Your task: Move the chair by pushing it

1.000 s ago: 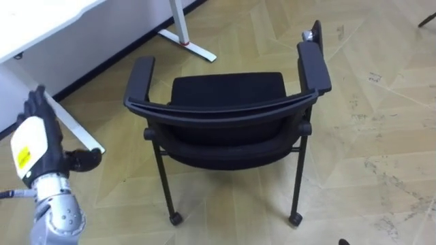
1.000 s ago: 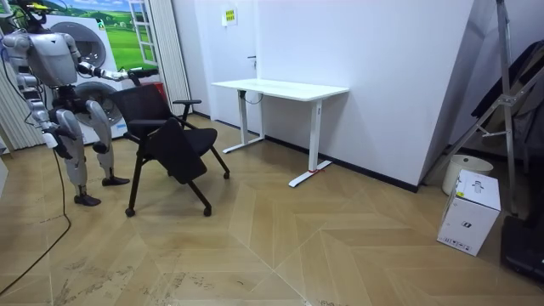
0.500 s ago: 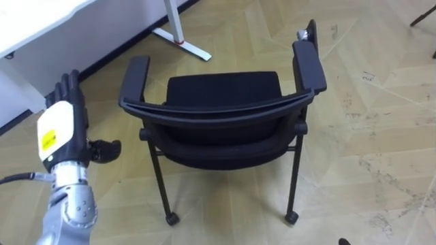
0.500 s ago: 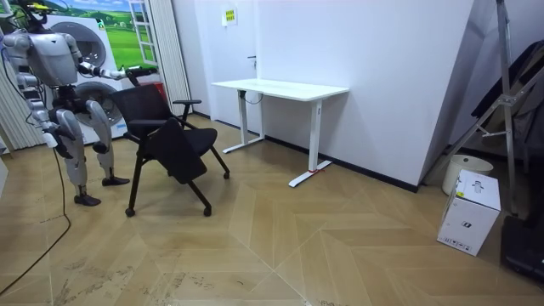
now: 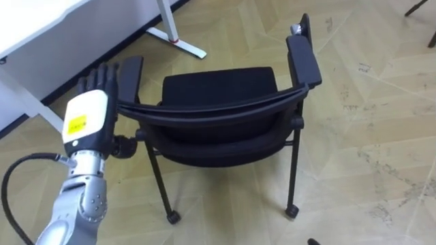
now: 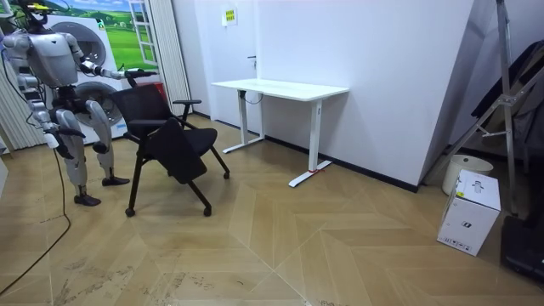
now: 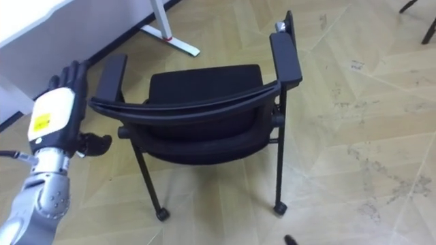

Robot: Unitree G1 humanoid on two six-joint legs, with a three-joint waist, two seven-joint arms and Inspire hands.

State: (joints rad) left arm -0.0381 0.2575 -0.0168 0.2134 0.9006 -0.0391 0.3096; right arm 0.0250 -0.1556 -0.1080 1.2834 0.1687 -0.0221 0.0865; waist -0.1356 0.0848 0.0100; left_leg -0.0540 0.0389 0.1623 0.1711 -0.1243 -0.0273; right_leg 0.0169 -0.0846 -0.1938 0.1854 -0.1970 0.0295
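A black chair (image 5: pixel 218 85) with armrests and small wheels stands on the wood floor, its backrest towards me and its seat facing the white desk. My left hand (image 5: pixel 88 117) is raised with straight fingers, open, just left of the backrest's left end and close beside the left armrest (image 5: pixel 127 71); I cannot tell whether it touches. In the room view I stand behind the chair (image 6: pixel 170 140) with my left arm stretched to its back. My right hand (image 6: pixel 51 134) hangs by my side.
A white desk (image 6: pixel 280 87) stands against the wall beyond the chair, its foot (image 5: pixel 180 41) on the floor near the chair's front. A white box (image 6: pixel 469 212) and a folded stand are far off at the room view's right. Open floor lies between.
My left hand has moved forward and right, from the left edge to beside the backrest's left end. The chair has not visibly moved in the room view.
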